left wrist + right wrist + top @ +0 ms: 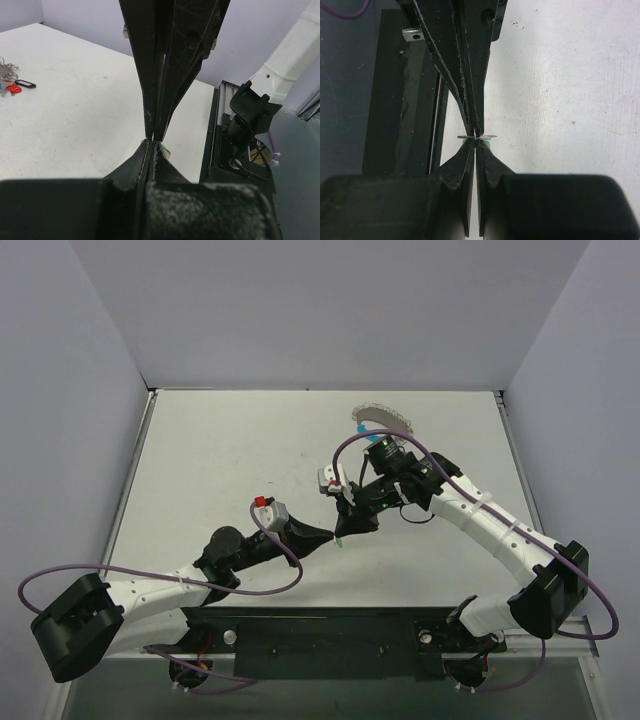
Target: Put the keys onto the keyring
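The green key point(488, 142) hangs in the air above the white table point(230, 450), caught between two sets of black fingertips that meet point to point. The right gripper point(476, 144) is nearly shut on the key's green plastic head, which shows on both sides of its tips. The left gripper point(328, 534) comes at the green key from the opposite side. Its jaws are closed with no gap, and they seem to nip the thin silvery blade just beyond the head, though the contact is too small to see clearly. In the overhead view a sliver of green pokes out below the joined tips. The keyring point(382, 420) lies flat on the table well apart from the green key, towards the far right corner, its silvery loop fanned out with a light-blue stretch on its left side. In the left wrist view a red key point(14, 88) and a black tag point(25, 84) lie among silvery pieces in that bunch. The black base rail point(330, 635) runs along the table edge on the near side of the green key.
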Controlling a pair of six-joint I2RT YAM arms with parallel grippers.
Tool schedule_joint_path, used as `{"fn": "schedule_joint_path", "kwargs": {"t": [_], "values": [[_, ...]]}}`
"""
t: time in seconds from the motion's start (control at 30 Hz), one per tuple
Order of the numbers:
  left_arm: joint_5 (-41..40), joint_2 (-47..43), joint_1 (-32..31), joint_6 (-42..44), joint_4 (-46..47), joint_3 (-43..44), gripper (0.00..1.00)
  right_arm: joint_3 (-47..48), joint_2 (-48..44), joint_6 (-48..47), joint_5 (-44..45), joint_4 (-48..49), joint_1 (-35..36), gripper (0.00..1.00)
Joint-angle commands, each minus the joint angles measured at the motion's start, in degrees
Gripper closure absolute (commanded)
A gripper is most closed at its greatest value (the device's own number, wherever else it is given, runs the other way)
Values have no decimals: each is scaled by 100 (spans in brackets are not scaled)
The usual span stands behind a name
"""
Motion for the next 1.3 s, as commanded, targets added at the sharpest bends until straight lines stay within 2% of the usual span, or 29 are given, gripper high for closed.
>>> {"fn": "schedule_joint_path", "kwargs": {"t": [0.0, 0.23, 0.3, 0.4, 0.47, 0.53, 0.7, 0.87, 1.27], "values": [[-34, 3, -26, -59, 392, 106, 100, -29, 21, -32, -143, -60, 75, 100], [-166, -120, -35, -200, 260, 45, 100, 164, 30, -94, -11, -420, 67, 100], [-210, -181, -26, -235, 234, 9, 95, 191, 56, -77, 24, -491, 67, 100], [-245, -322, -26, -270, 137, -43, 72, 209, 91, -94, 94, -570, 67, 100], [-289, -436, -17, -288, -29, -70, 60, 226, 109, -129, 200, -640, 67, 100], [-350, -620, -17, -270, -179, -105, 54, 235, 144, -208, 340, -737, 66, 100], [-526, -1174, -17, -183, -908, -184, 51, 349, 232, -576, 630, -1167, -39, 100], [-588, -1026, -17, -393, -1436, -18, 51, 717, 565, -929, 1271, -1879, -56, 100], [-500, 476, -17, -525, -373, 396, 49, 1026, 1181, -859, 1510, -2398, -118, 100]]}}
